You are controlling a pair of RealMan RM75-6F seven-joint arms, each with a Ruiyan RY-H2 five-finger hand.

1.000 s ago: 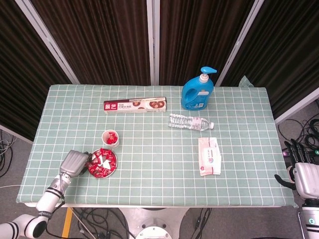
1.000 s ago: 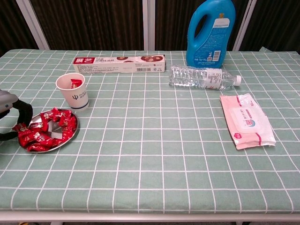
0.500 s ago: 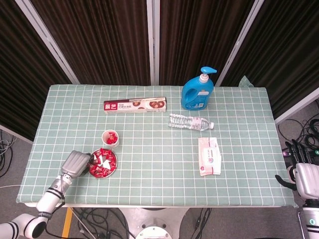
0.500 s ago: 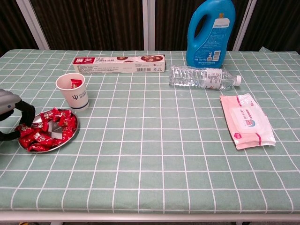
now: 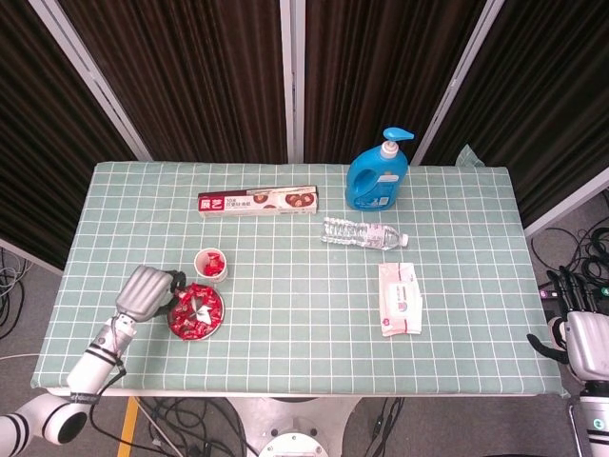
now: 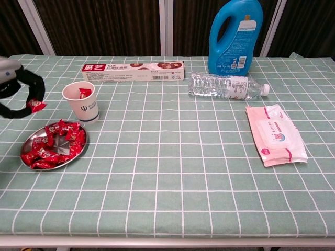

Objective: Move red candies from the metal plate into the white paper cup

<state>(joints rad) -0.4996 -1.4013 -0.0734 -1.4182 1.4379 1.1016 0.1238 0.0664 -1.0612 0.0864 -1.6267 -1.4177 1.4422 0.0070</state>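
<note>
A green checked cloth covers the worktop, with dark curtains behind it. At the left edge of the chest view, the dark fingers of the left hand curl in a loop and pinch one red candy at their tips; the hand is raised clear of the cloth, just to the left of the white paper cup and apart from it. The cup stands upright with at least one red candy showing inside. Just in front of it sits the metal plate, loaded with a heap of red candies, so most of the task looks left to do. Further out lie a long box, a clear water bottle on its side, a blue pump bottle and a pink wipes pack. The right hand hangs off the worktop's right end; it is open.

The pinch looks slight, so the wrapper could slip out before reaching the rim. The cup looks light, and a knock from the fingers on the way over could tip it and spill what it holds.
</note>
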